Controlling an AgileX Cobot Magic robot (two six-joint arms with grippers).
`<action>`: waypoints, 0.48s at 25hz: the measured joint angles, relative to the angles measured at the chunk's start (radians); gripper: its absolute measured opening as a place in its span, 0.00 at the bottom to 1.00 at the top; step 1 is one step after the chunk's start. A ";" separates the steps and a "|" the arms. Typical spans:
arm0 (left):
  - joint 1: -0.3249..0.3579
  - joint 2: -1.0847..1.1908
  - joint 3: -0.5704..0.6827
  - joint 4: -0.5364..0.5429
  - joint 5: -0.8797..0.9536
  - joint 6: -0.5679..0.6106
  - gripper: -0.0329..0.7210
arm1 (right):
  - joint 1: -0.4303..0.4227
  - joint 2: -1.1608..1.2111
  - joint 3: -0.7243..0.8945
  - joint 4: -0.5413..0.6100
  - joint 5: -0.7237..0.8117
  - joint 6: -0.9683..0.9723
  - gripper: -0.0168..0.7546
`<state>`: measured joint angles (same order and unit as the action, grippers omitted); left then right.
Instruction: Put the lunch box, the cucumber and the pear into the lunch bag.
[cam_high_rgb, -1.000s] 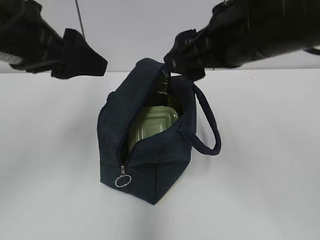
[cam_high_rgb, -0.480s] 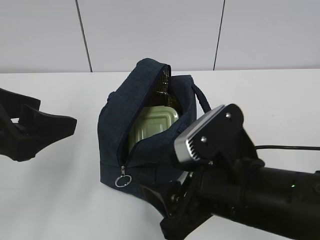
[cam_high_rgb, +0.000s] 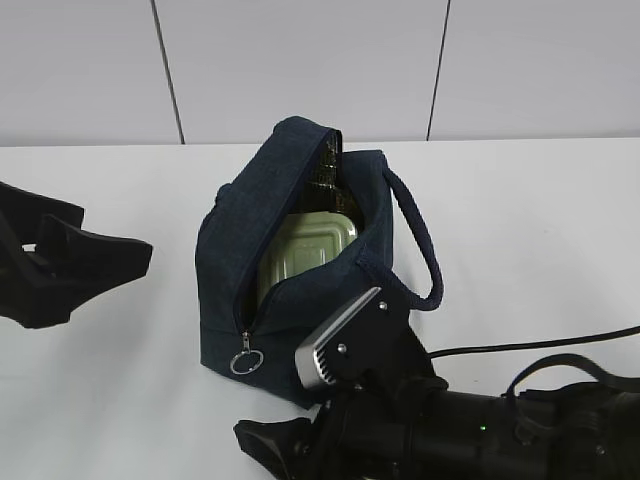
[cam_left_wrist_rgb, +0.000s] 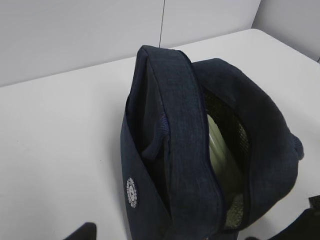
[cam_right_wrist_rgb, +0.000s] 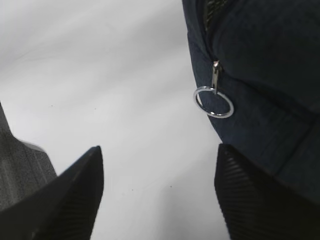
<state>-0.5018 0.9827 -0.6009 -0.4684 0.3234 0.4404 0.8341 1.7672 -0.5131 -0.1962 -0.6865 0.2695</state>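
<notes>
Left gripper (cam_high_rgb: 95, 262): held high over the white table (cam_high_rgb: 530, 230) at the far left of the exterior view, well apart from the bag. Its 2 black fingers are spread with a clear gap between them and nothing inside. In the left wrist view only dark finger tips show at the bottom corners.

Lunch bag (cam_high_rgb: 290, 250): dark navy fabric, standing upright near the middle of the table. Its top zipper is undone and the mouth gapes toward the camera. The left wrist view (cam_left_wrist_rgb: 190, 150) looks down on it from above, with the handles hanging at the sides and a small round white logo on the side wall.

Ring pull (cam_high_rgb: 246, 361): a metal ring hanging from the zipper slider at the bag's lower front corner; close up in the right wrist view (cam_right_wrist_rgb: 213, 101).

Lunch box (cam_high_rgb: 305, 250): pale sage-green lid showing, standing on edge inside the bag, leaning against the inner wall.

Cucumber (cam_high_rgb: 328, 170): I cannot tell where it is; no view shows it.

Loop handle (cam_high_rgb: 420, 250): hangs off the bag's right side.

Pear: I cannot tell where it is; no view shows it.

Right gripper (cam_right_wrist_rgb: 157, 195): low at the bottom of the exterior view, just in front of the bag. Its 2 fingers are wide apart, holding nothing, with the ring pull just beyond them.
</notes>
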 joint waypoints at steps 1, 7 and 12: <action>0.000 0.000 0.000 0.000 0.000 0.000 0.70 | 0.000 0.017 -0.009 -0.005 -0.008 0.000 0.68; 0.000 0.000 0.000 0.000 0.000 0.000 0.68 | 0.000 0.121 -0.104 0.018 0.000 -0.010 0.63; 0.000 0.000 0.000 0.000 0.000 0.000 0.67 | 0.000 0.150 -0.163 0.106 0.040 -0.071 0.62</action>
<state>-0.5018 0.9827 -0.6009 -0.4684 0.3234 0.4404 0.8341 1.9176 -0.6764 -0.0907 -0.6468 0.1986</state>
